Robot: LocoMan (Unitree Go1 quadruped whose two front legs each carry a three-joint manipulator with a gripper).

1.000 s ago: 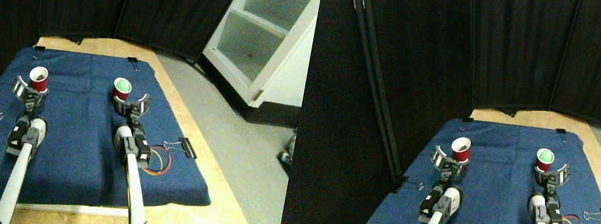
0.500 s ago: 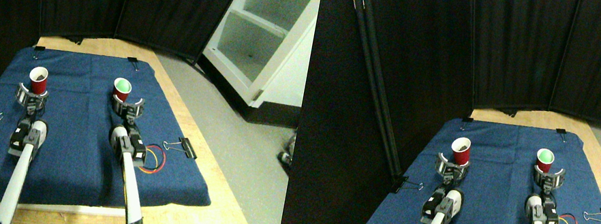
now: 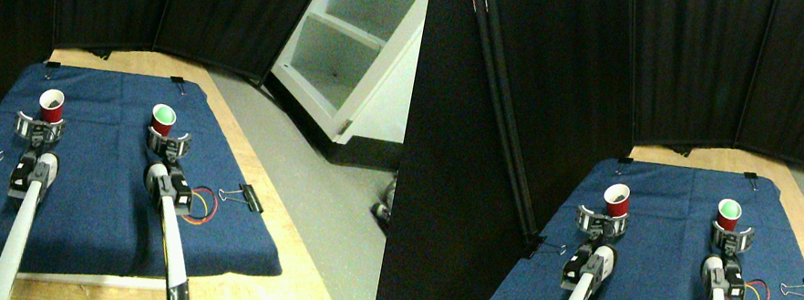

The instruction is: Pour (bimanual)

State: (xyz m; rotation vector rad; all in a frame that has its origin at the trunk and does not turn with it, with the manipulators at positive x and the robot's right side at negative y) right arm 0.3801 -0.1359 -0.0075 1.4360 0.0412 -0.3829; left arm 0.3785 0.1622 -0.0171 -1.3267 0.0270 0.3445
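**Both pincers at the cup bases, grasp not yet closed**

Setup: a dark blue cloth mat (image 3: 106,200) covers the pale wooden bench (image 3: 266,293), clipped at its edges with black binder clips (image 3: 249,197). Two small red plastic cups stand upright on the mat, in the middle-left of the frame.

Left side: the empty red cup with white interior (image 3: 51,106) stands directly beyond the left pincer (image 3: 40,130), up-frame of it. The jaws look spread in a wide arc around the lower part of the cup, one either side. Nothing held, as far as I can judge; contact with the cup wall cannot be confirmed at this image size.

Right side: the red cup with green contents (image 3: 163,118) stands just beyond the right pincer (image 3: 169,142), likewise up-frame. Jaws again appear parted and curving around the cup base, gripping nothing.

Key relation: each cup's long axis is vertical, and each sits nearly in line with its own arm's forward reach. The two cups are well apart across the mat. The left arm is nearer the empty cup, the right arm nearer the filled one.

Judgement: next step is closing on both cups. The filled cup would likely be the pourer.
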